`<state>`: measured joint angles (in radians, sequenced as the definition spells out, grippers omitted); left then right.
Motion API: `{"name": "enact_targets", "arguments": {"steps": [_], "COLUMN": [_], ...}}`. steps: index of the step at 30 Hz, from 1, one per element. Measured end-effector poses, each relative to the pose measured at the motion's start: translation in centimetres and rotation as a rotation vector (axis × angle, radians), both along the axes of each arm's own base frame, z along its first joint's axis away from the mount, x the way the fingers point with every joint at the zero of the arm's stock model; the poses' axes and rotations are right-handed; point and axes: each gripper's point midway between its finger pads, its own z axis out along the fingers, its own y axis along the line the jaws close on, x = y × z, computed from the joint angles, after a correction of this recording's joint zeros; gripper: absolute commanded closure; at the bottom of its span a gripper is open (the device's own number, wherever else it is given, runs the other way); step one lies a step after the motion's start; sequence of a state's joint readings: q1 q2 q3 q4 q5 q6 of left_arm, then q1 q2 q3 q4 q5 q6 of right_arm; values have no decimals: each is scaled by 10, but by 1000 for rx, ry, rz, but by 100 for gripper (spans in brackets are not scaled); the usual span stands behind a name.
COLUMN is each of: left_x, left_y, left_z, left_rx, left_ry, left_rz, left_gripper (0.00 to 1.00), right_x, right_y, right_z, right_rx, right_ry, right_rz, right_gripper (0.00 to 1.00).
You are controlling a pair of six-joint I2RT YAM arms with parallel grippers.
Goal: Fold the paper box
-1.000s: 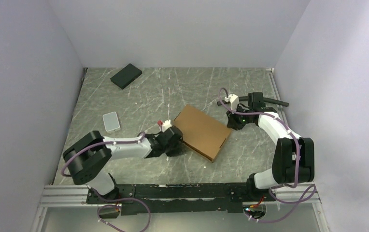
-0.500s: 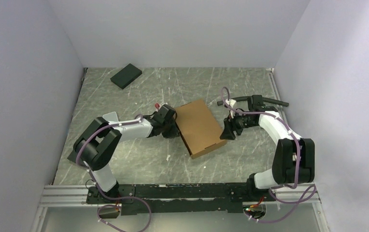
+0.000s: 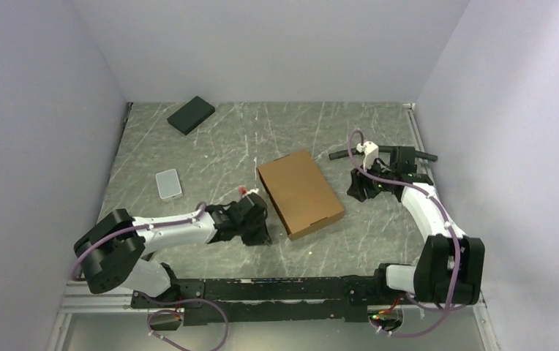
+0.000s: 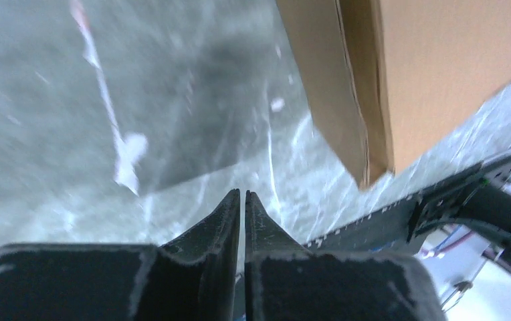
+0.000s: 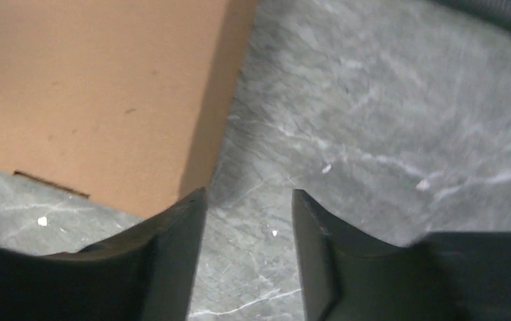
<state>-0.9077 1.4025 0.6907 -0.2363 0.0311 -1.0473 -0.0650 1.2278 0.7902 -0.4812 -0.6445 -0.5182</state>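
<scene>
While both arms reach in from the near edge, the paper box (image 3: pixel 300 193) lies flat and closed near the middle of the grey, white-streaked table (image 3: pixel 225 139), seen from above. It is plain brown cardboard, turned at an angle, with one long side facing each arm.

The left gripper (image 3: pixel 256 225) sits low over the table just beside the box's near left corner, not touching it. In the left wrist view its two dark fingers (image 4: pixel 229 221) stand almost together, with only a hairline slit between them, and they hold nothing. The box (image 4: pixel 427 67) shows ahead and to the right there, its side wall and corner clear of the fingertips.

The right gripper (image 3: pixel 357 189) is near the box's right side, with a strip of bare table between them in the overhead view. In the right wrist view its fingers (image 5: pixel 179 254) are spread apart with only table between them, and they grip nothing. The box (image 5: pixel 92 87) fills the upper left of that view, its edge close by one fingertip; whether they touch cannot be told.

A black rectangular pad (image 3: pixel 191 115) lies at the far left corner of the table, well apart from the box. A small pale rectangle (image 3: pixel 168 183) lies to the box's left.
</scene>
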Motion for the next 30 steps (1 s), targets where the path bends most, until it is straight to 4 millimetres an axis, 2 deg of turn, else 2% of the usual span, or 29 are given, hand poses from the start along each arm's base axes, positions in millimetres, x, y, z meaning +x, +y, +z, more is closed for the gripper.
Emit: {"name": "enact_targets", "arguments": {"steps": [2,4,7,10,13,17,18,22,27,28,30], "left_x": [-22,-30,-29,-24,-18,0,0,1,6,8,10], "left_y": [-9,-11,-16,-23,-37,-69,-68,-65,-61,-58,-49], "left_z": [-3,-6,-13,-18,-17,-3,-3,-7,-7,-6,-1], "left_rx": [9,34,83,106,109,90,125,201,182,176,163], "left_ry": [28,45,67,70,71,47,63,96,91,80,45], "left_rz": [-31,-24,8,18,17,3,-3,-7,7,12,11], "left_gripper": [89,90,91,92,92,93,93,92,87,85,71], "right_x": [4,4,1,-1,-8,-24,-22,-15,-13,-13,-14], "right_y": [-8,-16,-23,-24,-12,33,37,38,36,36,37], "right_z": [-15,-32,-51,-61,-66,-66,-65,-59,-57,-56,-53], "right_rx": [-34,-69,-107,-121,-127,-151,-191,-243,-231,-219,-194], "right_ry": [48,102,167,201,231,230,207,160,169,174,180], "right_rz": [-42,-70,-95,-92,-43,122,137,117,77,70,58], "right_gripper": [69,78,87,91,92,93,93,91,84,80,74]}}
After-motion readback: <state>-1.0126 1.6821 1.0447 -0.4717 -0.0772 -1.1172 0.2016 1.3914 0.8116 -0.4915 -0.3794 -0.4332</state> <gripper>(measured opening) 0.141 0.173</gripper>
